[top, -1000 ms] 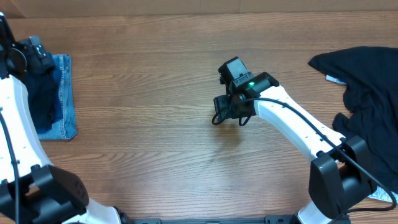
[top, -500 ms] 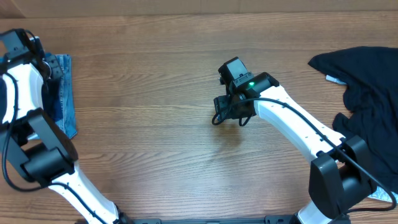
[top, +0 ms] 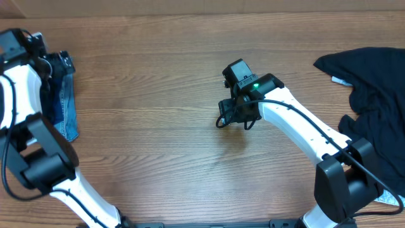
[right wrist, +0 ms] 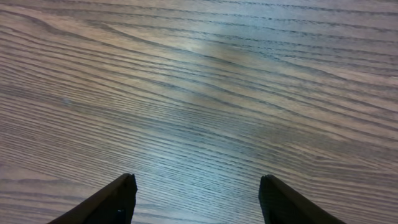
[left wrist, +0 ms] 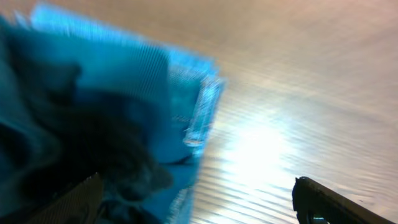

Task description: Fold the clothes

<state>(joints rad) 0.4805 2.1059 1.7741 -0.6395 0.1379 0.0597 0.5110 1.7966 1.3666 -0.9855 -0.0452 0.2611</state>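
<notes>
L gripper (left wrist: pixel 193 208) is hovering over denim stack (top: pixel 67 107) at far-left edge of table (top: pixel 158 139), jaws sitting wide, nothing pinched; view's blurry. Dark fabric (left wrist: pixel 93 143) is lying on top of the denim. R gripper (right wrist: pixel 196 193) is hanging mid-table, fingers apart, gripping nothing. Dark navy pile (top: pixel 373 95) is sitting crumpled at far right.

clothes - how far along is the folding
Done, apparently: a folded denim piece lies at the left edge of the table with a dark garment on it. In hand: nothing. The left pincer is open over that stack, and the right pincer is open over bare wood. Left to do: the dark navy heap at the right is unfolded.
</notes>
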